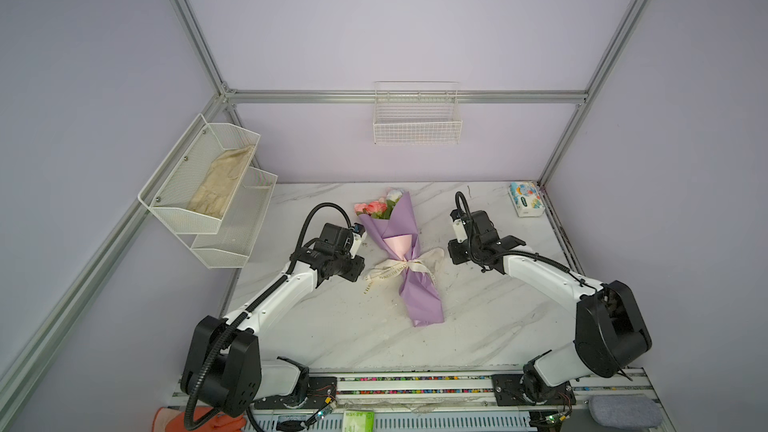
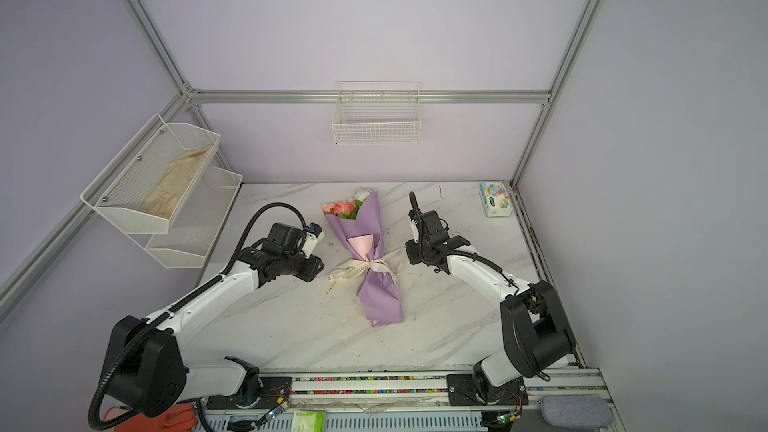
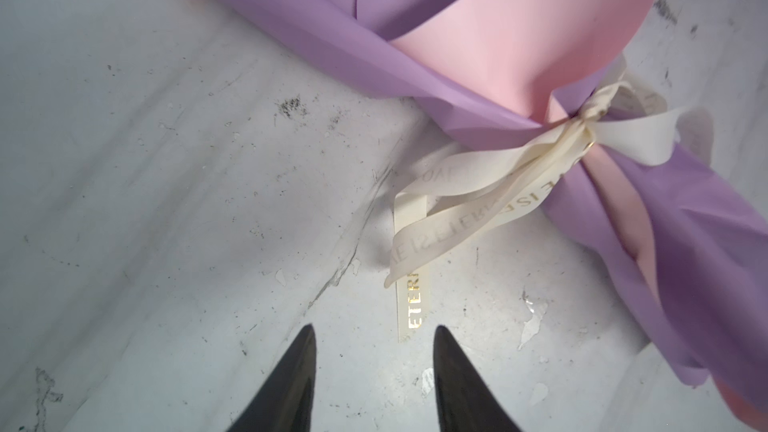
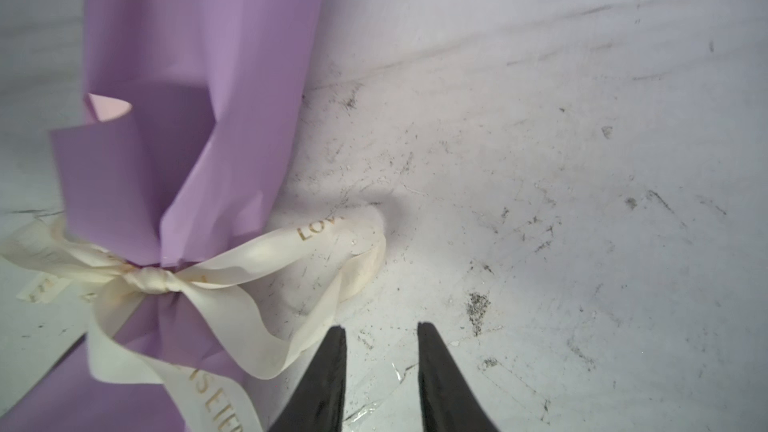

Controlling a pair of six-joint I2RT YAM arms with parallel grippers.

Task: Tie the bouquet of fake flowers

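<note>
only the wrist views show the jaws: the left gripper [image 3: 374,338] stands parted, empty, by the cream lettered ribbon [image 3: 457,226]. the lilac-wrapped bouquet of fake roses [image 1: 419,297] lies tied mid-way across the white marble table [image 1: 332,326], clear of every edge. the right gripper [image 4: 380,334], parted too, has the ribbon on one side and bare marble on the other.

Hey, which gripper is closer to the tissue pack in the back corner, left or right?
Right. The right gripper is to the right of the bouquet, the same side as the tissue pack, though nearer the front. The left gripper is across the bouquet, on its left.
</note>
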